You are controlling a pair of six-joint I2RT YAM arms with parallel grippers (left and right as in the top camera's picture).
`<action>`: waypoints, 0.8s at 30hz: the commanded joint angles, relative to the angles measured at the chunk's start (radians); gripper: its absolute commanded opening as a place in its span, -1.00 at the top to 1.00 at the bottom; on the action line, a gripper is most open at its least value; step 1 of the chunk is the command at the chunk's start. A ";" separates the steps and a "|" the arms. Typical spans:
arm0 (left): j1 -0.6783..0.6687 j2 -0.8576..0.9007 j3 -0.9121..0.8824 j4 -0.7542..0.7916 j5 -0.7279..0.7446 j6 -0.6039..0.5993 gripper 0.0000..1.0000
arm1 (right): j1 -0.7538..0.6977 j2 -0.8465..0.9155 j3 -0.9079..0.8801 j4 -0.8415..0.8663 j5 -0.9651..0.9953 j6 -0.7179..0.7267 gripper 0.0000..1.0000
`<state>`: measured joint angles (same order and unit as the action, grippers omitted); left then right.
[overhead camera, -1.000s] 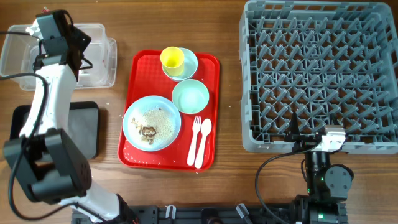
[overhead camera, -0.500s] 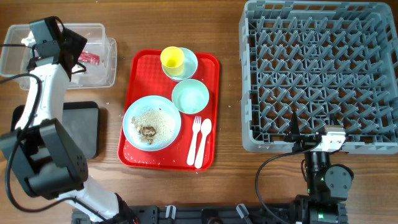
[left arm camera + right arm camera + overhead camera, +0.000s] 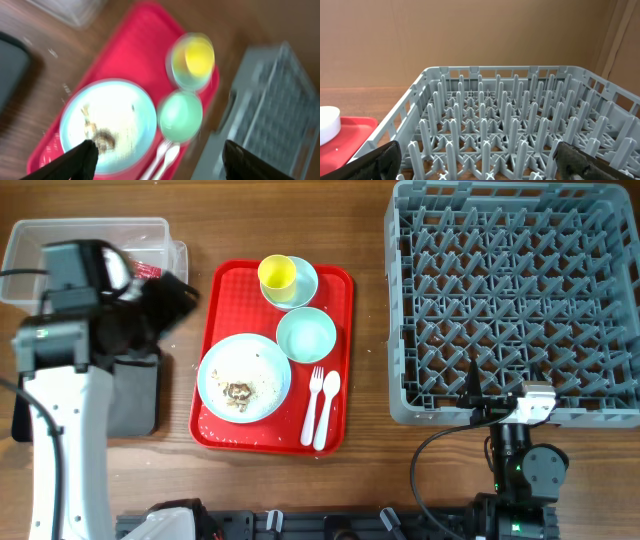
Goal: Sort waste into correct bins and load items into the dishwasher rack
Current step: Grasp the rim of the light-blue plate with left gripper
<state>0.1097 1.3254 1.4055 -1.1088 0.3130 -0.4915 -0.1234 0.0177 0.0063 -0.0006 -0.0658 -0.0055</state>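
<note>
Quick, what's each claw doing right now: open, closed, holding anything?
Left claw: open, holding nothing.
Right claw: open, holding nothing.

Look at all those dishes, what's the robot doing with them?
It is clearing up after a meal. A red sachet lies in the clear tub. The left fingers are open and empty beside the red tray, where the plate with food scraps, mint bowl, yellow cup in a small blue bowl, fork and spoon wait. The rack holds nothing yet, and the right fingers sit open near it.
</note>
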 commanded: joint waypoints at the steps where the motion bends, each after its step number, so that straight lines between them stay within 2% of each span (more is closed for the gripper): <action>1: -0.126 -0.005 -0.001 -0.079 -0.015 0.084 -0.64 | -0.005 -0.004 -0.001 0.002 0.013 -0.014 -0.99; 7: -0.300 -0.003 -0.066 -0.126 -0.019 0.048 -0.61 | -0.005 -0.004 -0.001 0.002 0.013 -0.014 -0.99; 10: -0.410 -0.003 -0.149 -0.111 -0.063 -0.043 -0.31 | -0.005 -0.004 -0.001 0.002 0.013 -0.014 -1.00; 15: -0.620 0.001 -0.280 -0.054 -0.314 -0.239 -0.11 | -0.005 -0.004 -0.001 0.002 0.013 -0.014 -0.99; 18: -0.743 0.029 -0.335 0.024 -0.397 -0.330 0.06 | -0.005 -0.004 -0.001 0.002 0.013 -0.014 -1.00; 21: -0.839 0.110 -0.364 0.074 -0.546 -0.404 0.11 | -0.005 -0.004 -0.001 0.002 0.013 -0.014 -0.99; 24: -0.871 0.206 -0.364 0.103 -0.625 -0.415 0.11 | -0.005 -0.004 -0.001 0.002 0.013 -0.014 -1.00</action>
<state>-0.7258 1.4315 1.0546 -1.0332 -0.1413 -0.8314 -0.1234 0.0177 0.0063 -0.0006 -0.0658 -0.0055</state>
